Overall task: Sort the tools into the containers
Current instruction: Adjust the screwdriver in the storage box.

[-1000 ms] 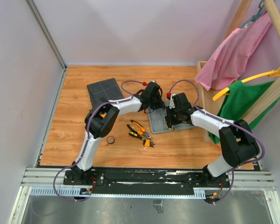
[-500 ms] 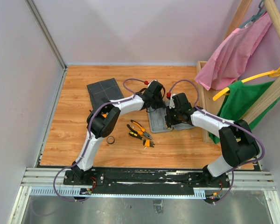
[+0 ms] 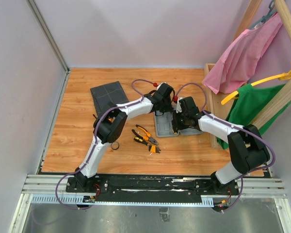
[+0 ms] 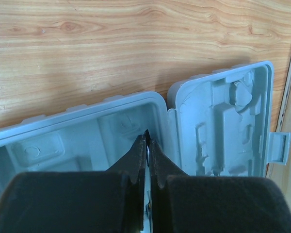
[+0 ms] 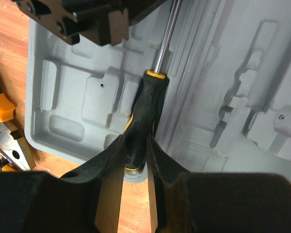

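The open light-grey case (image 3: 163, 129) was seen toward the counter's right edge, midway between the near and far edges. Over its moulded tray a black-and-yellow screwdriver (image 5: 148, 99) was held at both ends. The handle was clamped by the right gripper (image 5: 134, 141) and the thin shaft was pinched by the left gripper (image 4: 146, 138). The pliers (image 3: 145, 132) were seen just left of the case.
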Tool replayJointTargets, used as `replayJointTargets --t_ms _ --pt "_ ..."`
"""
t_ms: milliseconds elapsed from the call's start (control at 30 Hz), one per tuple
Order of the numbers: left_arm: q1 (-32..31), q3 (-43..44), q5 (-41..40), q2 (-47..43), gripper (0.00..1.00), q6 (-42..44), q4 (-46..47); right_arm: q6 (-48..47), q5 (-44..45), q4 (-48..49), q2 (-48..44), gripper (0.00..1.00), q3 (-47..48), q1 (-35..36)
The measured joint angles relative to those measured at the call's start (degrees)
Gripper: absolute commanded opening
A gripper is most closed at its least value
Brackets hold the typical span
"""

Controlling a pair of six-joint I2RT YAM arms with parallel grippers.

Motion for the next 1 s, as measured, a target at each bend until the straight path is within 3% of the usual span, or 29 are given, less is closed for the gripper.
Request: replayJointTargets --t_ms 733,1000 --pt "-1.11 10.36 -3.15 4.85 0.01 9.68 -10.23 4.96 0.20 5.90 -0.98 0.23 -3.34 0.00" --pt "-1.73 7.45 -3.28 3.89 0.00 11.21 -8.09 6.12 0.20 7.72 -1.90 0.22 -4.92 0.00"
